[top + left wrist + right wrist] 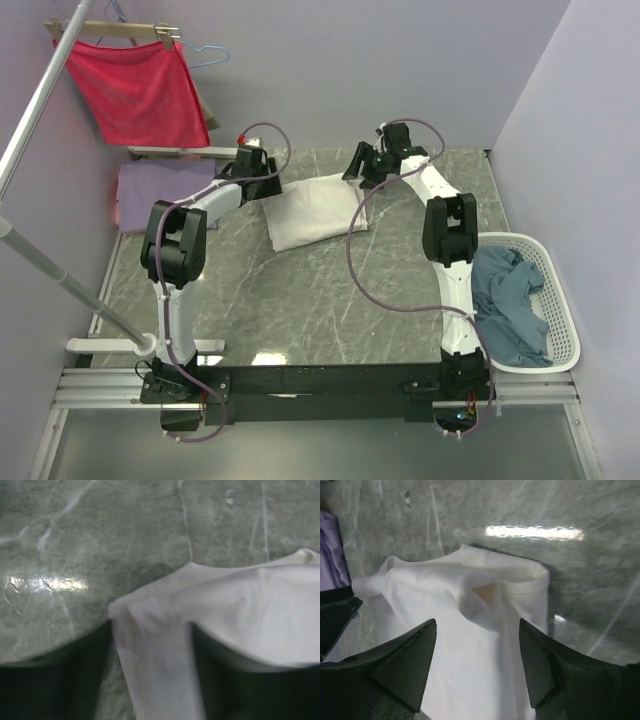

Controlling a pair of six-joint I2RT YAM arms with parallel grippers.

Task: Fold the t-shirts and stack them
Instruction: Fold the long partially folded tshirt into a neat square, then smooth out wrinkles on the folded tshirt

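White t-shirt (312, 210) looks folded: right end effector (477, 625) released above it, left end effector (151, 645) straddling its corner, grip unclear; next, stack it on the lavender t-shirt (160, 190) beside it.

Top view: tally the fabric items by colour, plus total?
White t-shirt: 1
Lavender t-shirt: 1
Grey-blue t-shirt: 1
Red cloth: 1
Olive-tan cloth: 1
Total: 5
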